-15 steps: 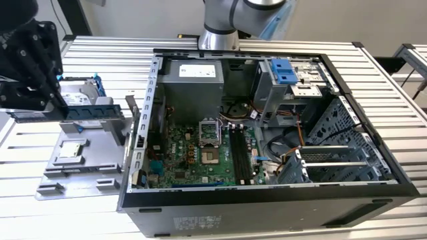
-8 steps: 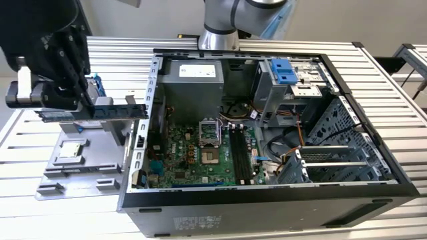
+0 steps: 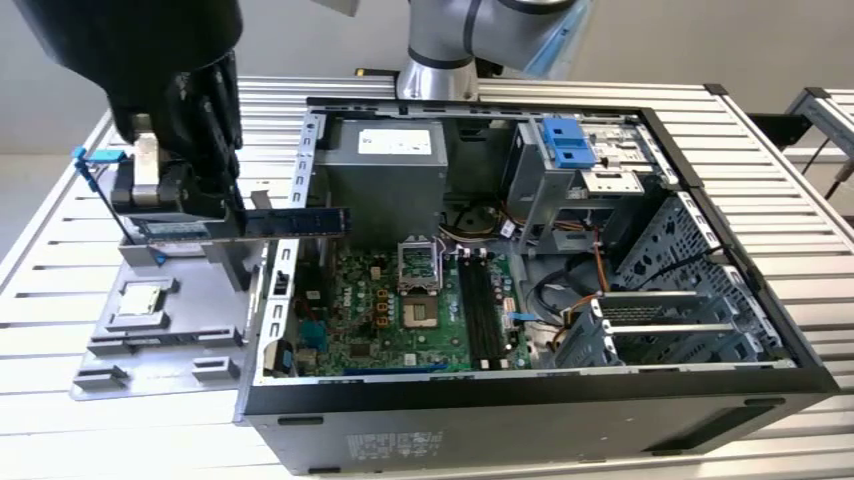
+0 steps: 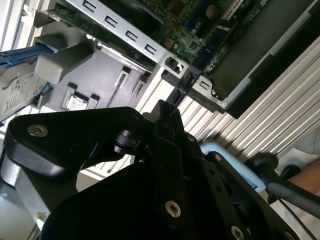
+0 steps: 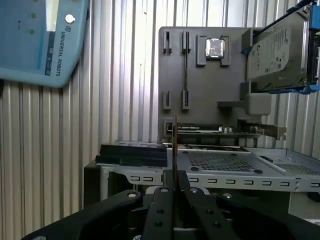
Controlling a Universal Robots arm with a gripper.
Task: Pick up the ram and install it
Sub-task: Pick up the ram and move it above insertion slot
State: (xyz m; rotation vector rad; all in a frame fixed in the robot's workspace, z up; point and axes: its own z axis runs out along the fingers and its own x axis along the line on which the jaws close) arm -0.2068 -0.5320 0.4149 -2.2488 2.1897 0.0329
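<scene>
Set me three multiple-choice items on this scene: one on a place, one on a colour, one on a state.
1. Where is the ram? A) seated in a slot B) in the gripper, by the computer case wall on the exterior view's left C) loose inside the case
2. The motherboard colour? A) red B) green C) white
3. The case is: A) open B) closed C) upside down

1 B: the gripper clamps it in mid-air. 2 B: the board is green. 3 A: its inside is exposed.
</scene>
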